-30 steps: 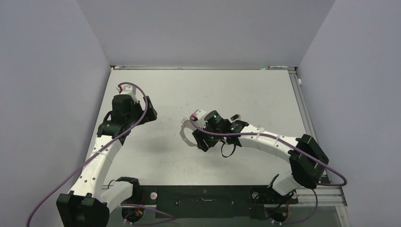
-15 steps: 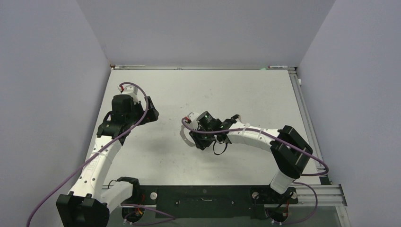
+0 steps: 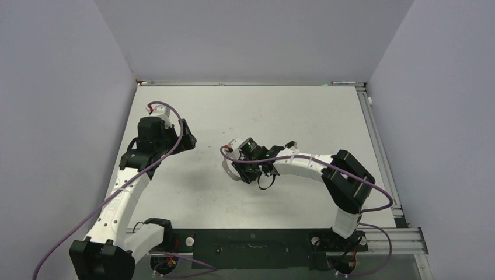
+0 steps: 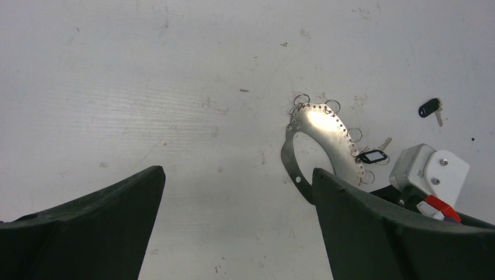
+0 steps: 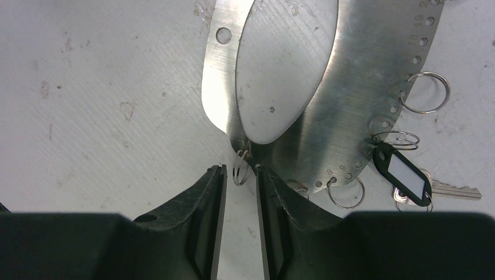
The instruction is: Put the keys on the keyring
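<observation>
The keyring (image 5: 350, 87) is a flat grey metal hoop with punched holes and several small wire loops on its rim; it lies on the table mid-centre (image 3: 226, 166) and shows in the left wrist view (image 4: 327, 125). My right gripper (image 5: 239, 169) is low over its near rim, jaws a narrow gap apart, with one small wire loop (image 5: 240, 170) between the tips and not squeezed. A black-tagged key (image 5: 403, 172) hangs on a loop at the ring's rim (image 4: 372, 156). A second black-headed key (image 4: 429, 108) lies loose beyond the ring (image 3: 289, 143). My left gripper (image 4: 236, 175) is wide open and empty, left of the ring (image 3: 185, 137).
White table surface (image 3: 192, 192) with grey walls on three sides. A metal rail (image 3: 379, 146) runs along the right edge. The right arm's white forearm (image 3: 303, 166) stretches low across the table's middle right.
My right gripper has slid a little left along the ring and its elbow has drawn in toward the centre. The left arm has not moved.
</observation>
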You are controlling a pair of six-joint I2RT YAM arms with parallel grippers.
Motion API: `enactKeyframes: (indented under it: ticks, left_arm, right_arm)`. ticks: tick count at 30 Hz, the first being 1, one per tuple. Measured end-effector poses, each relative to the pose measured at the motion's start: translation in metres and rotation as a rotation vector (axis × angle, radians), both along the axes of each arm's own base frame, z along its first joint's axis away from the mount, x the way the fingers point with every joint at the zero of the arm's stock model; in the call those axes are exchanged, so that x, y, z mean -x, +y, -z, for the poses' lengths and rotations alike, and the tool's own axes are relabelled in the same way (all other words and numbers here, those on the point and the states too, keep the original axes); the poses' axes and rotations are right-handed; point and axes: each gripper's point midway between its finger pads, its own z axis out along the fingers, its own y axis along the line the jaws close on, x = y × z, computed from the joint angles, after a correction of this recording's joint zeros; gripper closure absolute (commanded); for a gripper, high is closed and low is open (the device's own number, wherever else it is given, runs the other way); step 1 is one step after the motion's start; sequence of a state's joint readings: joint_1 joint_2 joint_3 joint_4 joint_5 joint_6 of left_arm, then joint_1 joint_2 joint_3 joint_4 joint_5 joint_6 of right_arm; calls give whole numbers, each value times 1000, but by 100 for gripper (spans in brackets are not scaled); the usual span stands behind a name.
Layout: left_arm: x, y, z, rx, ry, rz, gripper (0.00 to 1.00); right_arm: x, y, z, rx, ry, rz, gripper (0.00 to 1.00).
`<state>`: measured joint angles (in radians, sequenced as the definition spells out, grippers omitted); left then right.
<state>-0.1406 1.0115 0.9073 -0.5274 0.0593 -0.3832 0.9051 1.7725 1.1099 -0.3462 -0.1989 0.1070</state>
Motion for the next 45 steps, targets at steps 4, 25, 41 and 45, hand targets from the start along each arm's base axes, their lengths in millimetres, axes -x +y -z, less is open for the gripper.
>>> enactKeyframes:
  ticks: [4,25,41,45]
  left_arm:
    - [0,0,0,1,0,2,5]
    - [0,0,0,0,0,4,5]
    - [2,-25,-14,87,-44,120,7]
    - [3,-35,-26,122,-90,172,8]
  right_arm:
    - [-2,0,3,10,-1,1,75]
    - [-1,3,16,59,2,-6,95]
    - [-17,6,-85,-85,-249,-16,95]
    - [-22,3,-111,-133,-329,-9,95]
